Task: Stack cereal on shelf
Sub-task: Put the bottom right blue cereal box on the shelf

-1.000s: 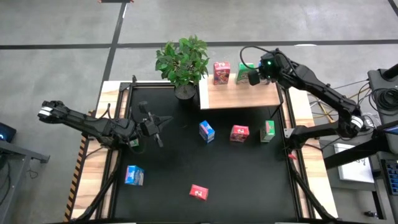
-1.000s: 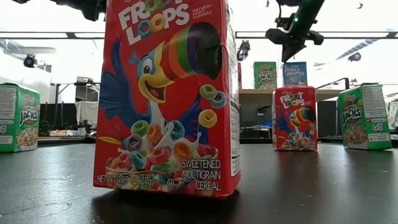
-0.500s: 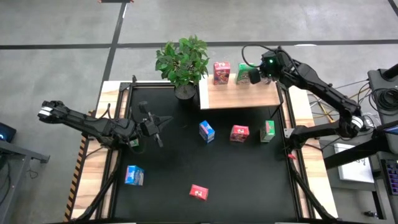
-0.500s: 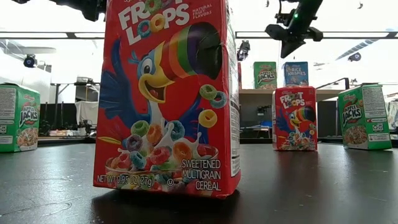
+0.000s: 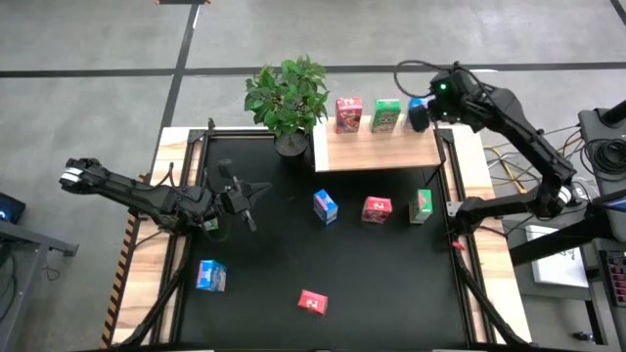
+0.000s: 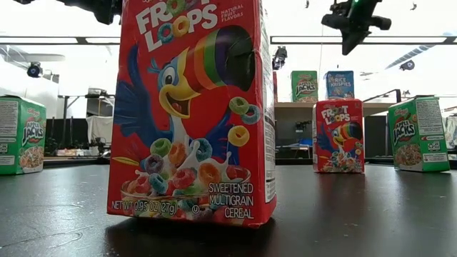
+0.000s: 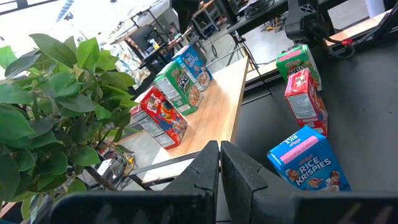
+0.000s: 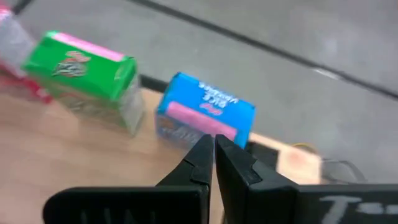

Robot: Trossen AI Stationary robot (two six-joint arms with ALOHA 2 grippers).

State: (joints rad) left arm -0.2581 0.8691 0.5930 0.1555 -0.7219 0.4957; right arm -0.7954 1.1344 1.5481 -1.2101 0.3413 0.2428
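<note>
The shelf (image 5: 377, 149), a pale wood plank, lies at the table's far right. Three cereal boxes stand on it in a row: pink-red (image 5: 347, 114), green (image 5: 386, 115) and blue (image 5: 415, 104). My right gripper (image 5: 422, 119) hovers shut above the blue box (image 8: 205, 115), clear of it in the low view (image 6: 348, 50). On the black table stand a blue box (image 5: 325, 205), a red one (image 5: 377, 209) and a green one (image 5: 422, 205), with a blue (image 5: 210, 276) and a red (image 5: 313, 302) nearer. My left gripper (image 5: 246, 200) waits shut at the table's left.
A potted plant (image 5: 289, 98) stands just left of the shelf, at the table's far edge. A green box (image 6: 21, 135) stands near my left arm. The big red box (image 6: 193, 114) fills the low view. Cables and equipment (image 5: 587, 196) lie beyond the right edge.
My right gripper has risen and drawn back toward the table's right edge, staying shut. The blue box that it partly covered from above now shows standing beside the green one on the shelf. The left arm has kept still.
</note>
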